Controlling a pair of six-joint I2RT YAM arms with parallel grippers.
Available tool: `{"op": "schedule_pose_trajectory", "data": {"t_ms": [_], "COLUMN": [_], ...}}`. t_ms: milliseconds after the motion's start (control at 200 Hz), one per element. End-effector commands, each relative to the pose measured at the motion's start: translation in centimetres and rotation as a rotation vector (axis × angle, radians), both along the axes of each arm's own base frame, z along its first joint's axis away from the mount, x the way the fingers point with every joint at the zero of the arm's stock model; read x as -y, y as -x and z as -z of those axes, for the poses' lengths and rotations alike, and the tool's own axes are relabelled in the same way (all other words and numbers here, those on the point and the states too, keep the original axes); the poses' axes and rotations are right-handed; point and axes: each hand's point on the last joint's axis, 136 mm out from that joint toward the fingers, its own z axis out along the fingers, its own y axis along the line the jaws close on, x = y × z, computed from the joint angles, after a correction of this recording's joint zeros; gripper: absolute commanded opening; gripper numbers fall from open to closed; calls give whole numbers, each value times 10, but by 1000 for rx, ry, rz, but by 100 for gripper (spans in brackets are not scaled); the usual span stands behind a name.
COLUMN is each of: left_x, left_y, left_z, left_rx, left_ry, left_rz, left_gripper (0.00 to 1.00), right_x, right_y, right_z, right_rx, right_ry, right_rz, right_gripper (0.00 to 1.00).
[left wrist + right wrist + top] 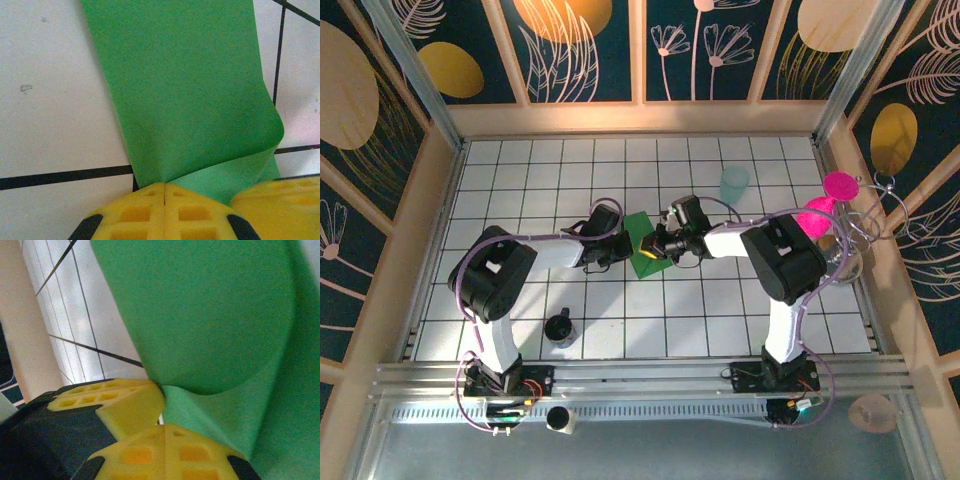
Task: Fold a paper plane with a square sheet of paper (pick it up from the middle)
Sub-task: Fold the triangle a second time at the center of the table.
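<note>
- Now the paper (190,90) lies mid table (720,310), one edge curled up.
- The left gripper (165,186) and right gripper (162,424) both pinch that edge.
- It looks thin, light and floppy; hold it softly by the edge.

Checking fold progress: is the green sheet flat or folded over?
Bent over, uncreased: the green sheet curls in a loop back to the shut left hand; the right hand pinches it.
</note>
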Motion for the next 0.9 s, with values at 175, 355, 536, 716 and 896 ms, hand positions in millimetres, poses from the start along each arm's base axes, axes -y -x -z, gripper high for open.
{"op": "schedule_pose_trajectory", "data": {"t_ms": [175,355,536,716,896], "left_x": [-13,-11,-5,13,18], "left_y": [9,8,-1,-9,16], "left_z": [20,19,0,-52,-62], "left_rx": [-48,-44,10,110,99], "left_ry": [-84,-77,-50,85,136], "left_rz": [0,7,19,27,31], "left_gripper": [0,0,0,0,0], "right_x": [13,22,35,36,36], "right_y": [-14,-6,11,16,14], "right_z": [22,40,56,53,47], "right_rx": [13,-23,-96,-139,-170], "right_ry": [104,148,183,158,122], "right_rz": [-1,15,74,159,239], "right_gripper": [1,1,0,0,0]}}
